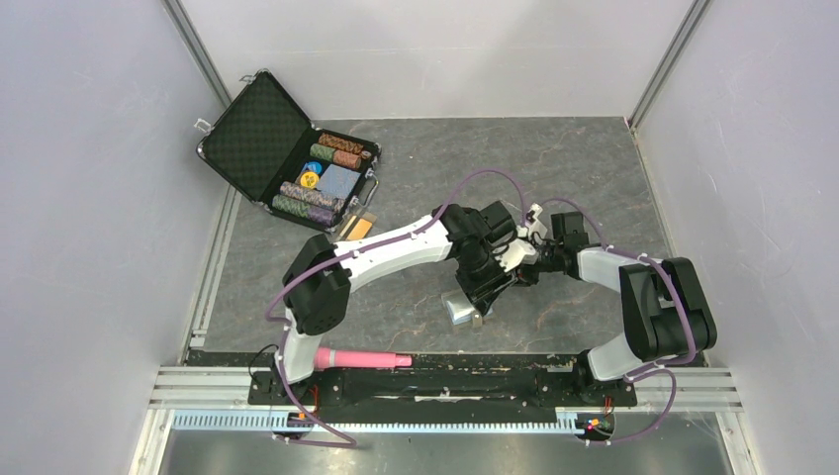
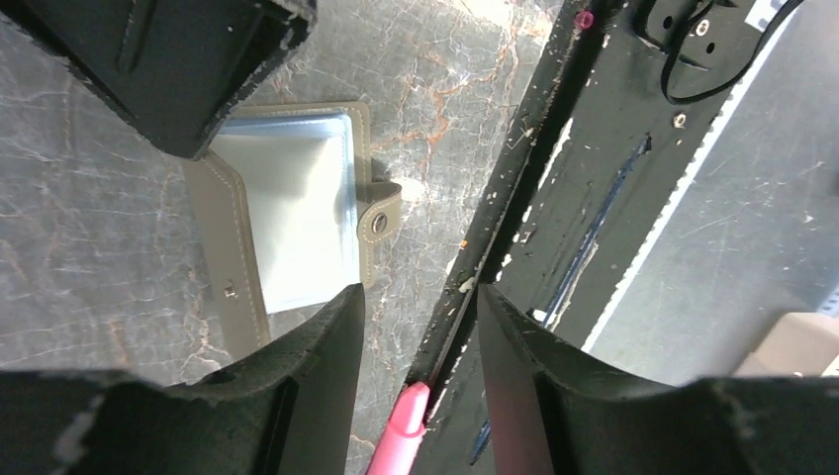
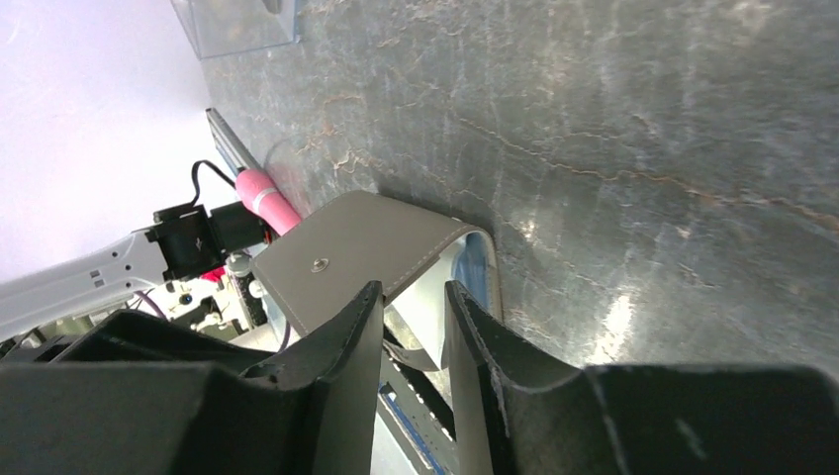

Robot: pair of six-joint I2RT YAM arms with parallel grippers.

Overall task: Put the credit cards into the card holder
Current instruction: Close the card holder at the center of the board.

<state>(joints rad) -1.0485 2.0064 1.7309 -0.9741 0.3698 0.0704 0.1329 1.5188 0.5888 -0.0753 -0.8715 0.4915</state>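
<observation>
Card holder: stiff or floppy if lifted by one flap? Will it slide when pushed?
Likely floppy: the cover of the card holder bows in a curve in the right wrist view. Probably light, being thin, so a push should slide it on the smooth table. Its snap tab sticks out sideways and might snag a finger.

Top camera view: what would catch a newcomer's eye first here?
The white left arm and right arm meet mid-table over a small taupe folding card holder, open with its pale blue inside showing. At far left stands an open black diamond-lined case of poker chips, an orange-gold card lying beside its near corner. A pink cylinder lies by the left arm's base.
</observation>
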